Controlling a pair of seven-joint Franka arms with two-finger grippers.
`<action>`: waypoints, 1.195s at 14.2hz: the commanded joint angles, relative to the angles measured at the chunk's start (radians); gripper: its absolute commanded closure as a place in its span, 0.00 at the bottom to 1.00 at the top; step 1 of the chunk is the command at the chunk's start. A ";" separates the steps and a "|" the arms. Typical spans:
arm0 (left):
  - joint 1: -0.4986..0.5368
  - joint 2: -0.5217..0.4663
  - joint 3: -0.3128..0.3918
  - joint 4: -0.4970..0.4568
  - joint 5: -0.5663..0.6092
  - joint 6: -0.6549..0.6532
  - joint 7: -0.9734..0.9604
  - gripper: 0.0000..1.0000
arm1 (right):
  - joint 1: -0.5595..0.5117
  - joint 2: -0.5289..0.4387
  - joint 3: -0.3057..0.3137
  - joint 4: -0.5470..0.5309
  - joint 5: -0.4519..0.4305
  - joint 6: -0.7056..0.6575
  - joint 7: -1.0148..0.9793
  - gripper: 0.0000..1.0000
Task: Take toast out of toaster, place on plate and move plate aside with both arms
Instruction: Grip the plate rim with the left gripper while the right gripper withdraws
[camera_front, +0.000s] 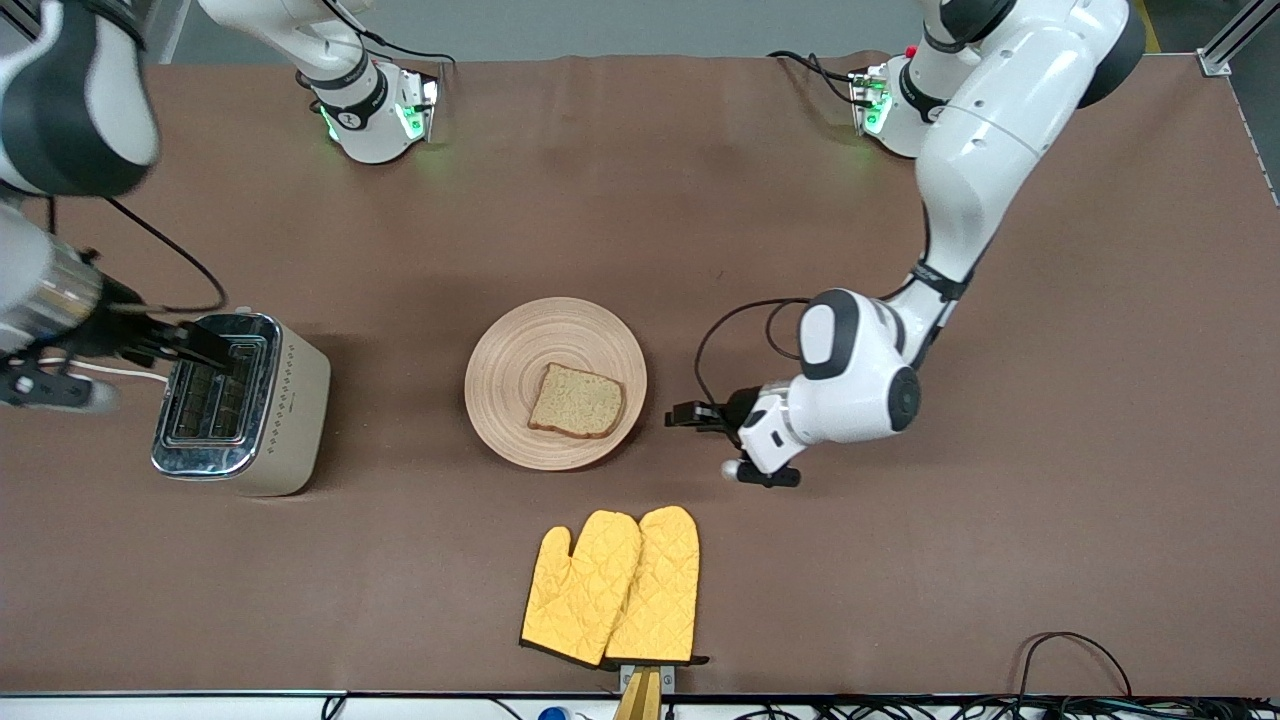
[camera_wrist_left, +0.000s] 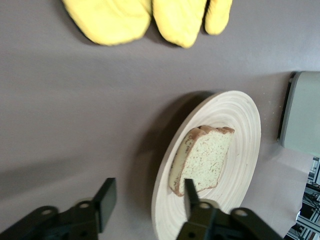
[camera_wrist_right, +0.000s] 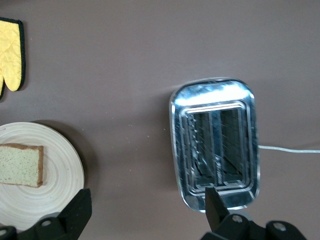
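The toast (camera_front: 577, 401) lies flat on the round beige plate (camera_front: 520, 350) in the middle of the table. My left gripper (camera_front: 680, 415) is open and empty, low beside the plate's rim toward the left arm's end. In the left wrist view its fingers (camera_wrist_left: 106, 200) stand wide apart around the gripper's gap (camera_wrist_left: 147, 200), with the plate's rim (camera_wrist_left: 165, 200) between them and the toast (camera_wrist_left: 202, 160) just past it. My right gripper (camera_front: 205, 352) is open and empty high over bare table beside the toaster (camera_front: 270, 420). In the right wrist view the gripper (camera_wrist_right: 147, 207) hangs over bare table, between the plate (camera_wrist_right: 60, 185) and the toaster (camera_wrist_right: 215, 150).
A pair of yellow oven mitts (camera_front: 615, 587) lies nearer the front camera than the plate. The silver and beige toaster has two empty slots and a white cable (camera_wrist_right: 290, 149). Brown table surface surrounds everything.
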 joint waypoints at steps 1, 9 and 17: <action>-0.007 0.033 -0.003 -0.009 -0.070 0.027 0.116 0.56 | -0.042 -0.144 0.019 -0.086 0.027 -0.036 -0.051 0.00; -0.043 0.035 -0.003 -0.111 -0.410 0.041 0.443 0.60 | -0.096 -0.255 0.024 -0.096 0.008 -0.128 -0.128 0.00; -0.052 0.067 -0.003 -0.114 -0.491 0.041 0.514 0.91 | -0.136 -0.214 0.021 -0.019 -0.003 -0.212 -0.199 0.00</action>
